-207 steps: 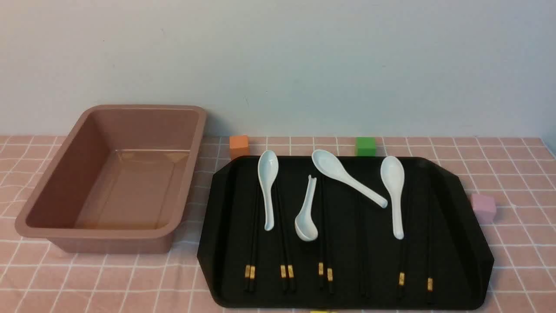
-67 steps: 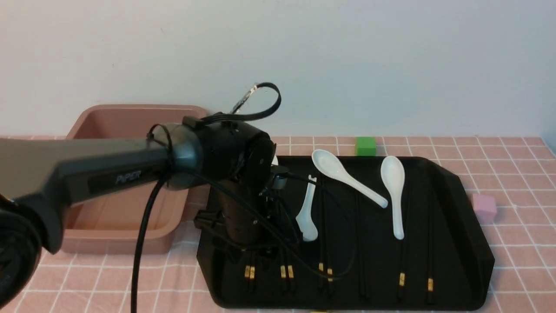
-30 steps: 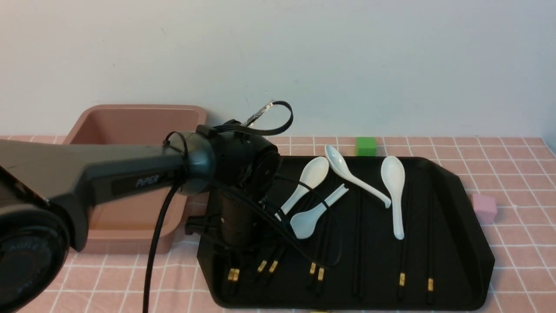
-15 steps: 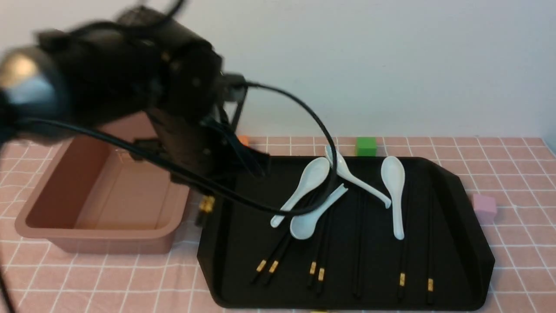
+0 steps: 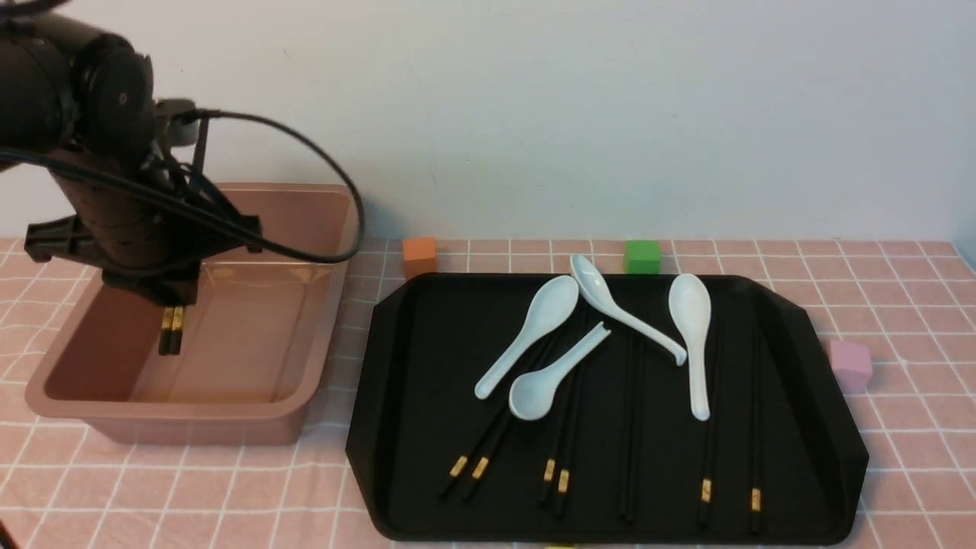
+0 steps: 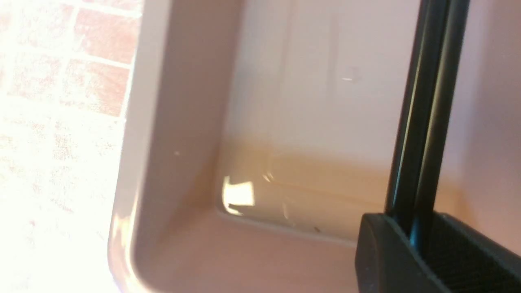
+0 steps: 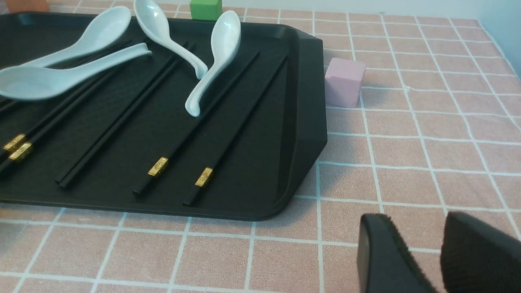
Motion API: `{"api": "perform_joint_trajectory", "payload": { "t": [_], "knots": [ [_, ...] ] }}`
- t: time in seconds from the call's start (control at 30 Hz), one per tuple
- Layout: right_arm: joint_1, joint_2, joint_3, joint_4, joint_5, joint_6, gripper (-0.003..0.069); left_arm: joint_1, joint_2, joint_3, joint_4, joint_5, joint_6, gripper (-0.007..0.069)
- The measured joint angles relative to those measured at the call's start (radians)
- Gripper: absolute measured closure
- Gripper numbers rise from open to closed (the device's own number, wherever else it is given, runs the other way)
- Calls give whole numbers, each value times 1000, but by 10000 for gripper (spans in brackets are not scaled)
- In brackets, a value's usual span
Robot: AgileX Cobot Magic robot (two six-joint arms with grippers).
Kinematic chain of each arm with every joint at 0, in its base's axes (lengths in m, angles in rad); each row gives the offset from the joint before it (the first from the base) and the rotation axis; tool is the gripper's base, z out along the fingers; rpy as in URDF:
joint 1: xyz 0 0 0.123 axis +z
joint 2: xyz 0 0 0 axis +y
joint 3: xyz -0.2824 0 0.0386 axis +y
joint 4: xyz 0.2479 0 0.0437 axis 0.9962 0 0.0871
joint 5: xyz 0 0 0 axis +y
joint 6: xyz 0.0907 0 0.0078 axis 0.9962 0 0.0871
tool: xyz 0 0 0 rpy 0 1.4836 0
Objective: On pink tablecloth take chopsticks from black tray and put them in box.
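Moved over box (image 5: 229,418) — left pincer (image 5: 174,299), gripping chopsticks (image 5: 171,335) | right pincer (image 7: 437,260) — empty, not moving | pink tablecloth (image 5: 900,457), pale wall (image 5: 610,114)

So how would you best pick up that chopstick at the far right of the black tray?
Around the middle of its shaft, coming straight down from above and pinching across the stick. The far-right chopstick lies flat on the black tray, running front to back, with nothing on it, like its neighbour beside a white spoon. A sideways approach would likely meet the tray's raised rim.
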Motion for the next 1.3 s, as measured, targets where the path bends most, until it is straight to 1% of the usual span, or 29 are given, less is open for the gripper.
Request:
{"api": "perform_joint_trajectory", "payload": {
  "t": [0.17,0.27,0.43,0.5,0.57,0.6,0.63,0.67,0.73,0.8,0.83,0.87,0.9,0.93,1.0,1.03,1.07,1.1,1.17,1.27,1.3],
  "knots": [
    [0,0,0,0,0,0,419,6,75,1,6,-26,21,496],
    [0,0,0,0,0,0,419,6,94,1,9,-34,25,433],
    [0,0,0,0,0,0,419,7,83,1,7,-37,25,277],
    [0,0,0,0,0,0,419,8,64,1,-19,-37,29,237],
    [0,0,0,0,0,0,419,8,26,1,-61,-26,57,226],
    [0,0,0,0,0,0,419,8,-2,1,-99,-18,80,232],
    [0,0,0,0,0,0,419,8,-8,2,-99,-18,84,234],
    [0,0,0,0,0,0,419,8,-57,3,-151,-11,115,264],
    [0,0,0,0,0,0,419,7,-155,17,-234,-18,165,347],
    [0,0,0,0,0,0,419,-5,-253,46,-286,-45,211,456],
    [0,0,0,0,0,0,419,-9,-288,54,-294,-52,221,480],
    [0,0,0,0,0,0,419,-27,-361,83,-309,-78,250,550],
    [0,0,0,0,0,0,419,-44,-424,113,-318,-102,265,602],
    [0,0,0,0,0,0,419,-67,-501,162,-326,-135,278,638],
    [0,0,0,0,0,0,419,-98,-605,231,-333,-171,285,638],
    [0,0,0,0,0,0,419,-122,-697,301,-335,-198,288,638],
    [0,0,0,0,0,0,419,-125,-710,301,-335,-198,288,638],
    [0,0,0,0,0,0,419,-142,-804,393,-337,-229,288,638],
    [0,0,0,0,0,0,419,-152,-929,496,-343,-263,285,638],
    [0,0,0,0,0,0,419,-155,-1175,729,-355,-358,255,638],
    [0,0,0,0,0,0,419,-155,-1190,756,-358,-371,253,638]
  ]
}}
